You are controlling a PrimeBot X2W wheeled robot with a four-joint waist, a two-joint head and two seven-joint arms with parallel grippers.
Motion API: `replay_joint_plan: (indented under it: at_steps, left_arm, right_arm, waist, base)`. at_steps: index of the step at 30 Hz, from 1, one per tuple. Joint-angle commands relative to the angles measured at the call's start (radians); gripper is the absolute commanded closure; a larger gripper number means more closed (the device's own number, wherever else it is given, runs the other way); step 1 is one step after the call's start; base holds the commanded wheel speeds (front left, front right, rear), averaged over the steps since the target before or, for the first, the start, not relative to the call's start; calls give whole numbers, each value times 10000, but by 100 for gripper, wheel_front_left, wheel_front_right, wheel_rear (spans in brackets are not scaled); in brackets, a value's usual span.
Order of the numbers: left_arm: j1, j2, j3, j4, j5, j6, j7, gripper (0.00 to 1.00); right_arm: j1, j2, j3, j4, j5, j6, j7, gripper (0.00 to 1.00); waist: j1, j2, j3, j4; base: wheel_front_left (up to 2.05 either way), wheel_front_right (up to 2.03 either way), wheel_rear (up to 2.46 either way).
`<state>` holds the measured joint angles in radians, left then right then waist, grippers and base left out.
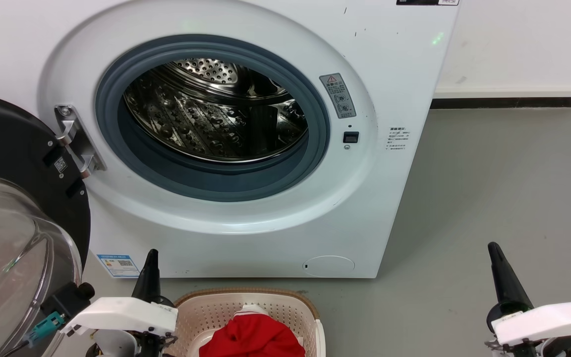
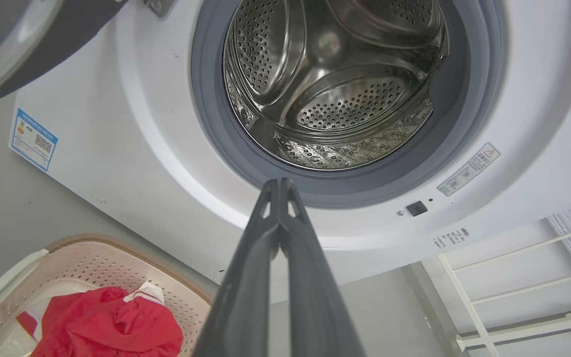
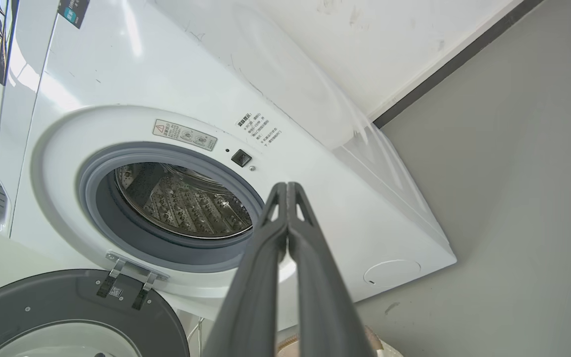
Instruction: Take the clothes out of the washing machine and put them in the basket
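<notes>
The white washing machine [image 1: 404, 74] stands open, and its steel drum [image 1: 216, 114] shows bare metal with no fabric in it. Red clothes [image 1: 253, 337] with a white collar lie in the cream basket [image 1: 206, 310] on the floor in front of the machine. In the left wrist view the same clothes [image 2: 112, 327] rest in the basket [image 2: 67, 263]. My left gripper [image 1: 151, 255] is shut and empty beside the basket's left edge. Low at the right, over bare floor, my right gripper [image 1: 493, 248] is shut and empty. Both wrist views show shut fingertips [image 2: 279, 186] [image 3: 286, 188] pointing at the machine.
The round glass door [image 1: 13, 223] hangs open at the left, close to my left arm. Grey floor [image 1: 503, 188] stretches to the right of the machine up to a white wall with a dark skirting. A white rack [image 2: 528, 282] stands at the right in the left wrist view.
</notes>
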<state>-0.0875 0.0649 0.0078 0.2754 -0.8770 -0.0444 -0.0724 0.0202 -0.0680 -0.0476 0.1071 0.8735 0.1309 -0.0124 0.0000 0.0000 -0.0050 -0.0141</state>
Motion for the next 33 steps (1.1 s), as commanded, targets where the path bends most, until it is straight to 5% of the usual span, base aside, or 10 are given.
replay_joint_plan:
  at_steps: [1, 33]
  left_arm:
    - [-224, 17, 83, -154, -357, -84, 78, 100]
    - [-263, -63, 580, -242, -3809, -488, 971, 100]
  right_arm:
    - [-339, -81, -22, -21, 380, 0, 30, 100]
    - [-828, -85, -172, 664, 3980, 0, 502, 100]
  waist:
    - [0, 0, 2, 3]
    - [0, 0, 34, 60]
  base:
    - [0, 0, 0]
    - [0, 0, 0]
